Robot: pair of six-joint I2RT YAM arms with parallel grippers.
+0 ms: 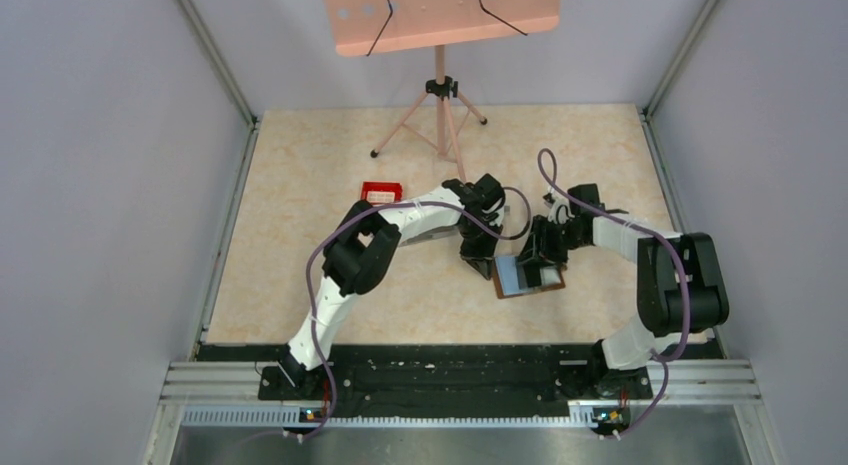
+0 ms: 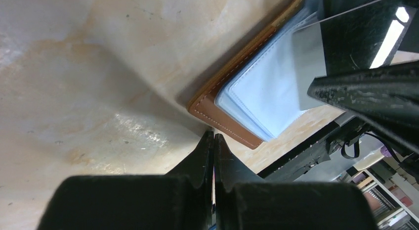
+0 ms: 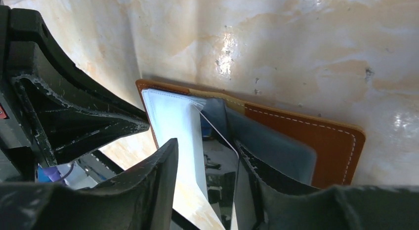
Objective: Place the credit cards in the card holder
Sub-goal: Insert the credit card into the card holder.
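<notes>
Over the beige table [image 1: 300, 185] (grey walls [image 1: 100, 135]) left gripper [image 2: 213, 141] is clenched, right gripper [image 3: 207, 150] released.

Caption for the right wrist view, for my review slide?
Right claw open around a glossy black card angled onto the open brown card holder, left claw alongside.

Two robot arms, the left arm [image 1: 358, 255] and the right arm [image 1: 680, 280]; two grippers, the left gripper [image 2: 213, 141] and the right gripper [image 3: 207, 152], each with two fingers. One card holder [image 1: 512, 277]; its clear sleeves [image 2: 267, 96] overlap too much to count; one credit card [image 3: 220, 163] in sight, glossy black. One red tray [image 1: 381, 192]; one music stand [image 1: 440, 20] on three legs.
</notes>
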